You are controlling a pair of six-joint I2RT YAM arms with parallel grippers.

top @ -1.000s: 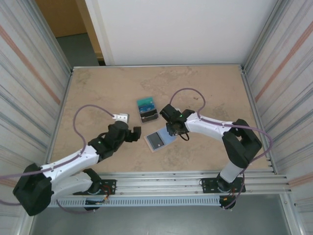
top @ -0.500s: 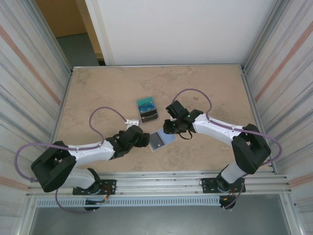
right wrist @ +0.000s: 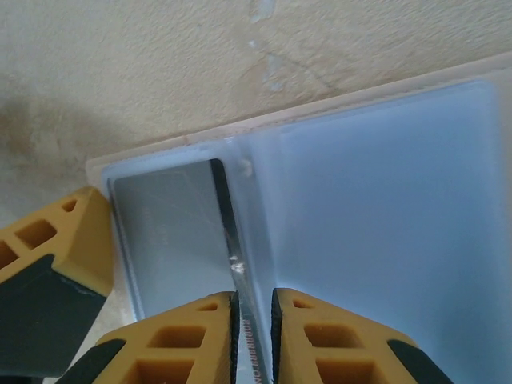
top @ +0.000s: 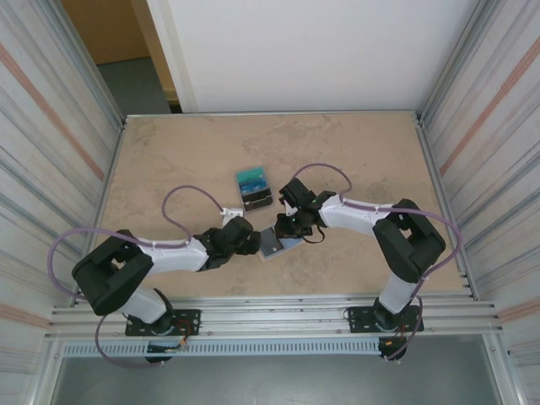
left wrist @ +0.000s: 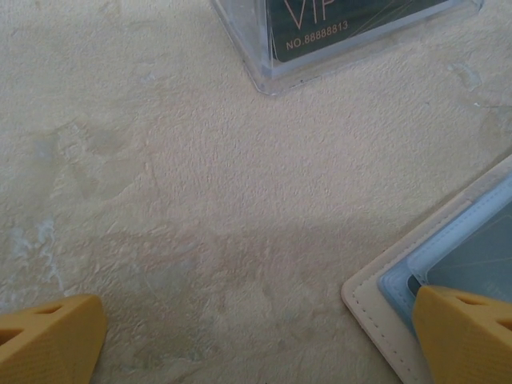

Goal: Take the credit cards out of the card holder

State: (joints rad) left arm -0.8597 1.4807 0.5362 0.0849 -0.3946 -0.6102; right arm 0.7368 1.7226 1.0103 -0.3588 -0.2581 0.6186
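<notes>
Left claw (left wrist: 256, 344) gapes wide; right claw (right wrist: 254, 336) pinched nearly closed.

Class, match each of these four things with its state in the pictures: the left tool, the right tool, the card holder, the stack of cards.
Things:
1. left tool
2. right tool
3. card holder
4. stack of cards

States:
A. lies open, pale blue inside facing up
B. jaws slightly apart above the edge of a dark card
C. rests on the table beyond the holder, apart from it
D. jaws wide open

Pairs: 1-D, 2-B, 3-A, 4-C
</notes>
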